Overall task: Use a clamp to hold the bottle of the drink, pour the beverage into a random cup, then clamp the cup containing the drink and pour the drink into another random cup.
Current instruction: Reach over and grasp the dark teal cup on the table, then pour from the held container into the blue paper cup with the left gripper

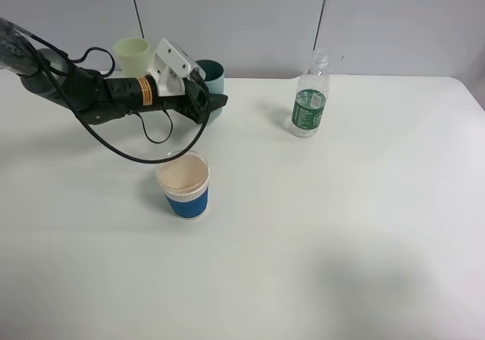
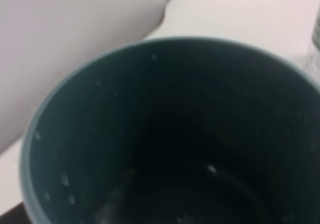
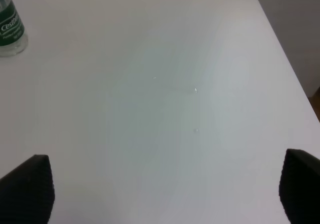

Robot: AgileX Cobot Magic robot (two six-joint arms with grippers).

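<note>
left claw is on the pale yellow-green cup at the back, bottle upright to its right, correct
No: the left claw is on the teal cup, as the left wrist view shows close up. The bottle does stand upright to its right.

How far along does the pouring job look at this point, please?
Apparently done: the bottle stands alone on the table, and droplets inside the teal tumbler suggest the first pour has happened. In hand: the left gripper is closed at that tumbler, which is upright and not yet tipped. Left: pouring into the blue-sleeved cup, whose inside looks dry.
</note>
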